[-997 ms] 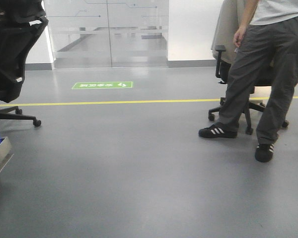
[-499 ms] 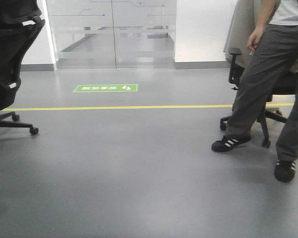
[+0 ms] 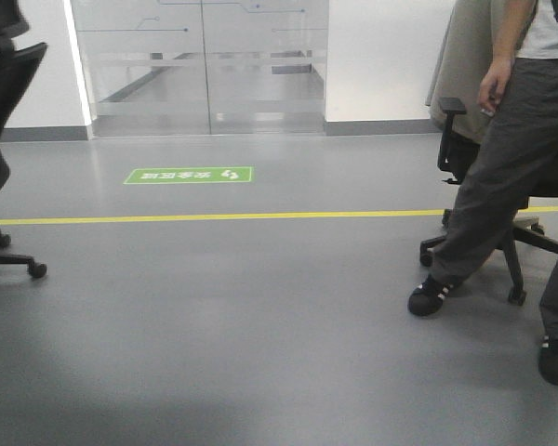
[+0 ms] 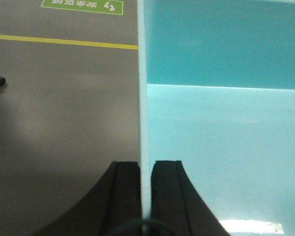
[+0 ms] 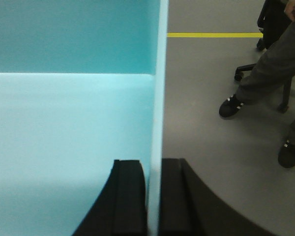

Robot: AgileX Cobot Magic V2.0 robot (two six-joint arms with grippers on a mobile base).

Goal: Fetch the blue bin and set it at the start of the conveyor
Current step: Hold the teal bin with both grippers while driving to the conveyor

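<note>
Front view: bright, even overhead indoor light. The grey floor (image 3: 260,307) has a soft sheen beyond the yellow line (image 3: 214,216), and the glass doors (image 3: 200,65) mirror faintly there. Nearer than the line the floor dims to a dark band at the frame bottom. Soft diffuse shadow lies under the person (image 3: 511,186) at the line's right end. Slight overall softness.

Wrist views: the blue bin (image 4: 221,123) is bright inside, with its far wall level with the line shaded darker teal. A white glare patch sits on the bin floor well nearer than the line. The bin rim and the black left gripper (image 4: 146,164) and right gripper (image 5: 154,162) are out of focus. The floor looks dim and brownish in the left wrist view.
</note>
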